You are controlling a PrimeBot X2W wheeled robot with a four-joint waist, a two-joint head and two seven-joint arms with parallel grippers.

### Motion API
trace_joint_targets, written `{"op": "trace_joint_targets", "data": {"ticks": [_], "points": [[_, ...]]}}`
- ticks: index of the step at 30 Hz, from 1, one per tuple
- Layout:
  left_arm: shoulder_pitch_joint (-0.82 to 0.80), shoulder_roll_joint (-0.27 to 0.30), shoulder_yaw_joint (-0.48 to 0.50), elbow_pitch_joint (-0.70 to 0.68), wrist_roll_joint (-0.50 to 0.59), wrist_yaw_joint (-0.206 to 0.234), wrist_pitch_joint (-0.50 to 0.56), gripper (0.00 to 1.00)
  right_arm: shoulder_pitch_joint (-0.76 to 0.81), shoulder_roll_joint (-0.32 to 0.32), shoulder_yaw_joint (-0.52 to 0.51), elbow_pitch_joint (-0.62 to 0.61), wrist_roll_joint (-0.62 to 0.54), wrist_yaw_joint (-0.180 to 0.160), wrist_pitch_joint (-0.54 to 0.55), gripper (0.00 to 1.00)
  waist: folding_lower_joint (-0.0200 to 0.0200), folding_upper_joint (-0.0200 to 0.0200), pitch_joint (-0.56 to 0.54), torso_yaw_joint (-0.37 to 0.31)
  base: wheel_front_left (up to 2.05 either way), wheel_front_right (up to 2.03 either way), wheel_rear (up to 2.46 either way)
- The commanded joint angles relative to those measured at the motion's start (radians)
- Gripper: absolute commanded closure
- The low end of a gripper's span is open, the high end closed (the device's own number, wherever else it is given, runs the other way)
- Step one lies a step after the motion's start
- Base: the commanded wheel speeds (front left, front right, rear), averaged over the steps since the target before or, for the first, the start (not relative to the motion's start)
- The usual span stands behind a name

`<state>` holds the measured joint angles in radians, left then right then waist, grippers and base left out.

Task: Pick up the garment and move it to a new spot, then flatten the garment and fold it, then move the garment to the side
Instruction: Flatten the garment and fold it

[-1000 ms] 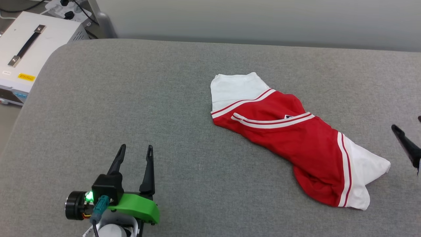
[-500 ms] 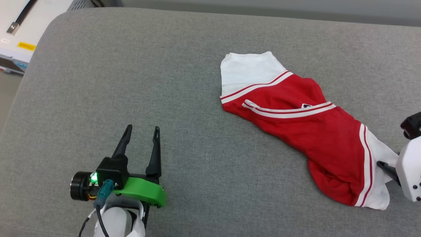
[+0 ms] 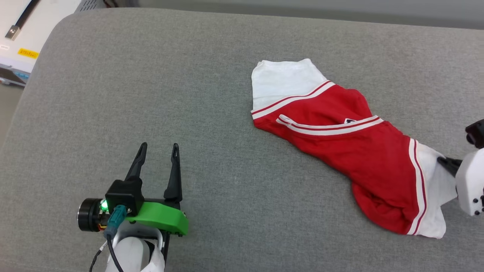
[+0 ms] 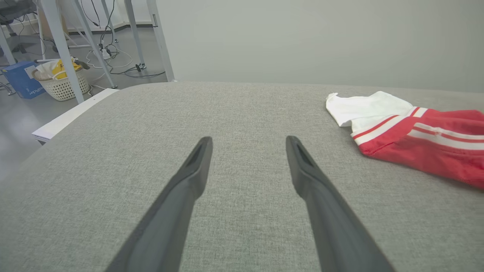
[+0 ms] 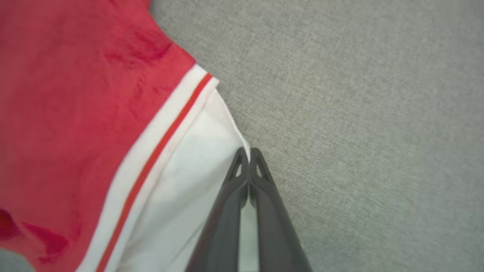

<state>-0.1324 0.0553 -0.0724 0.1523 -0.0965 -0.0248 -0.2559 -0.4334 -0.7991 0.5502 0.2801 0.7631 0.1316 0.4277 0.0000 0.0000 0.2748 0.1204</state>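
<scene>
The garment (image 3: 359, 151) lies crumpled on the grey padded surface, red with white sleeves and red-white striped trim; a small white label with a dark mark shows. Its near white sleeve (image 3: 431, 181) is at the right, where my right gripper (image 3: 445, 163) is. In the right wrist view that gripper (image 5: 248, 152) is shut, its tips pinched on the sleeve's white edge (image 5: 189, 181) beside the red body (image 5: 75, 94). My left gripper (image 3: 158, 148) stands open over bare surface at the lower left, far from the shirt. Its wrist view shows the open gripper (image 4: 247, 140) and the garment's far sleeve (image 4: 363, 107) at the right.
The grey padded surface (image 3: 151, 75) has a rounded far-left corner. A white equipment box (image 3: 22, 34) sits beyond that corner. The left wrist view shows a floor with a white basket (image 4: 62, 81), a blue box (image 4: 20, 77), metal table legs (image 4: 160, 41) and cables.
The camera tilted down after the first frame. My right gripper came in from the right edge, reached the near white sleeve and shut on its edge, bunching it. The left gripper barely moved.
</scene>
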Motion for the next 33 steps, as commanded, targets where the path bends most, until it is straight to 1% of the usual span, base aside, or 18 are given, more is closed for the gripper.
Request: {"op": "trace_joint_targets", "data": {"ticks": [1, 6, 10, 14, 17, 21, 25, 26, 27, 28, 33], "points": [[0.001, -0.005, -0.002, -0.002, -0.002, 0.005, -0.006, 0.0, -0.027, -0.018, -0.015, -0.005, 0.008, -0.001, -0.02, 1.0, 0.0, 0.0, -0.015, -0.016, 0.0, 0.0, 0.0], [-0.01, -0.005, -0.019, -0.009, -0.007, 0.007, -0.006, 0.0, -0.083, -0.06, -0.051, -0.015, 0.001, -0.001, -0.036, 1.0, 0.0, 0.0, 0.002, -0.004, 0.0, 0.0, 0.0], [-0.02, -0.005, -0.021, -0.015, -0.011, 0.01, -0.006, 0.0, -0.166, -0.047, -0.052, 0.022, -0.007, -0.001, -0.012, 1.0, 0.0, 0.0, 0.035, 0.013, 0.0, 0.0, 0.0], [-0.033, -0.005, -0.022, -0.017, -0.017, 0.014, -0.006, 0.0, -0.262, 0.003, -0.023, 0.125, -0.03, -0.001, 0.007, 1.0, 0.0, 0.0, 0.067, 0.032, 0.0, 0.0, 0.0], [-0.044, -0.005, -0.025, -0.019, -0.024, 0.018, -0.006, 0.0, -0.323, 0.051, 0.004, 0.232, -0.051, -0.001, -0.009, 1.0, 0.0, 0.0, 0.089, 0.043, 0.0, 0.0, 0.0], [-0.058, -0.005, -0.034, -0.017, -0.03, 0.02, -0.006, 0.0, -0.355, 0.112, 0.049, 0.373, -0.066, -0.001, -0.042, 1.0, 0.0, 0.0, 0.104, 0.055, 0.0, 0.0, 0.0], [-0.062, -0.005, -0.035, -0.012, -0.031, 0.026, -0.006, 0.0, -0.349, 0.148, 0.088, 0.47, -0.044, -0.001, -0.088, 1.0, 0.0, 0.0, 0.096, 0.055, 0.0, 0.0, 0.0], [-0.06, -0.005, -0.031, -0.011, -0.029, 0.027, -0.006, 0.0, -0.347, 0.15, 0.099, 0.485, -0.041, -0.001, -0.11, 0.87, 0.0, 0.0, 0.089, 0.052, 0.0, 0.0, 0.0], [-0.058, -0.005, -0.028, -0.01, -0.027, 0.027, -0.006, 0.0, -0.346, 0.15, 0.108, 0.493, -0.04, -0.001, -0.131, 0.52, 0.0, 0.0, 0.082, 0.048, 0.0, 0.0, 0.0], [-0.055, -0.005, -0.022, -0.009, -0.023, 0.026, -0.006, 0.0, -0.347, 0.149, 0.116, 0.498, -0.038, -0.001, -0.167, 0.0, 0.0, 0.0, 0.073, 0.042, 0.0, 0.0, 0.0], [-0.04, -0.004, 0.016, -0.004, -0.007, 0.011, -0.006, 0.0, -0.348, 0.137, 0.121, 0.499, -0.051, -0.001, -0.366, 0.0, 0.0, 0.0, 0.023, 0.009, 0.0, 0.0, 0.0]]}}
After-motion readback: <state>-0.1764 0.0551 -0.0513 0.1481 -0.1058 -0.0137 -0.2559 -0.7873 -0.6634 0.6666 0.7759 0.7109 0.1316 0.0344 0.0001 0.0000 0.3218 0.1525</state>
